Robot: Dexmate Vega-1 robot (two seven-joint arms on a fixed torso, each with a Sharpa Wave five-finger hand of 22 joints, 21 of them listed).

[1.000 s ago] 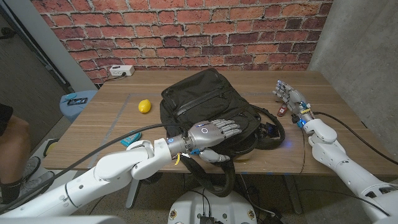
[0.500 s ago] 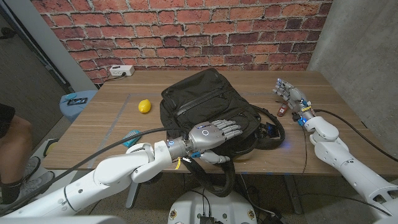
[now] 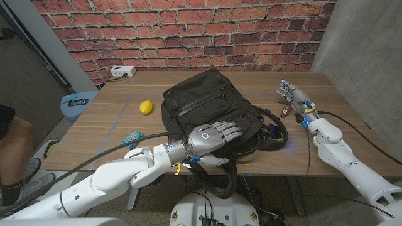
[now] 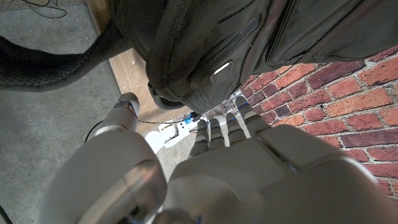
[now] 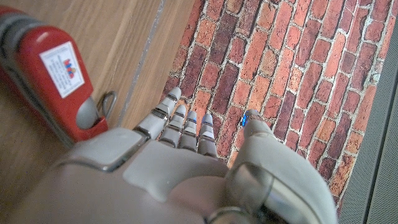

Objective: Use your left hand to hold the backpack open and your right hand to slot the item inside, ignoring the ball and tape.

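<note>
**Brick wall, wooden table, black backpack mid-table**

Red brick wall (image 3: 188, 31) behind, grey wall to the right. Wooden table (image 3: 100, 125) below, with a white power strip (image 3: 122, 71) at its far edge against the brick.

Black backpack (image 3: 201, 103) lying at the table's middle, straps trailing off the near edge; nothing of its inside visible, so contents cannot be told. Zip pockets and dark fabric close ahead of the left hand in the left wrist view.

Left hand (image 3: 213, 134) held just above the near part of the backpack, fingers (image 3: 233, 130) stretched forward and side by side, thumb tucked below toward the pack's edge; no fabric is pinched.

Right hand (image 3: 294, 95) near the table's right side, well apart from the backpack, fingers extended and slightly spread, holding nothing. Red item (image 5: 53, 78) with a white label lying on the wood just beside it.

Yellow ball (image 3: 146, 107) left of the backpack. Small teal thing (image 3: 133, 137) near the front edge, half hidden by the left arm.
</note>
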